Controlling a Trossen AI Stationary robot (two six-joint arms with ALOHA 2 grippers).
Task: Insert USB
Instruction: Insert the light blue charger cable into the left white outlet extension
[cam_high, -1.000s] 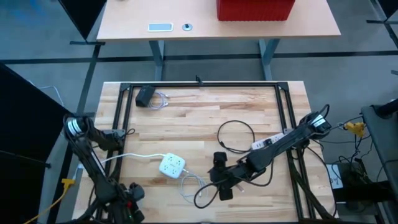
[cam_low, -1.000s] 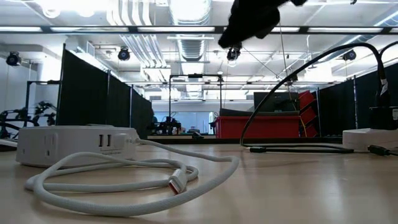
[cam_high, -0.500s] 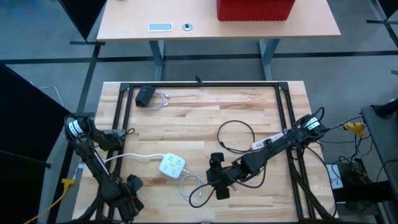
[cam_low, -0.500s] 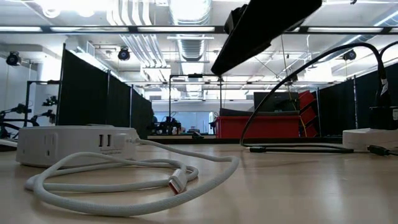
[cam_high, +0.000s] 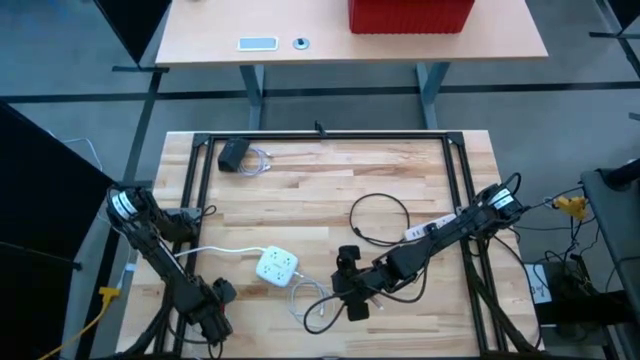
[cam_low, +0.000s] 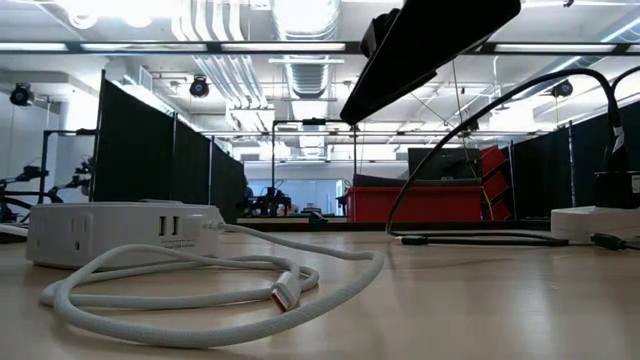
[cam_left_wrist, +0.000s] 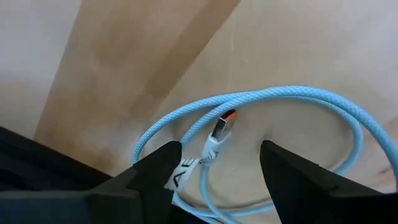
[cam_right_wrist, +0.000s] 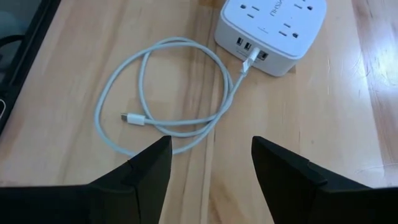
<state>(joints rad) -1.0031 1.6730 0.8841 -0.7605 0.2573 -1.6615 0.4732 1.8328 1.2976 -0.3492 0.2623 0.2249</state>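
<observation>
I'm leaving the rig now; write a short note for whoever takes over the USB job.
Right gripper: open, holding nothing, hovering over the white cable.
Left gripper: open, at the near left table corner, over a separate light-blue cable.
White power strip: near the front of the table; one end of the white cable is already in its USB port, free plug on the wood.
Left: grasp the free plug and insert it.

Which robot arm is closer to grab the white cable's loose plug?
The right gripper, probably: it hovers open beside the white cable, whose loose plug lies just ahead. The left gripper sits at the table's near-left edge.
</observation>
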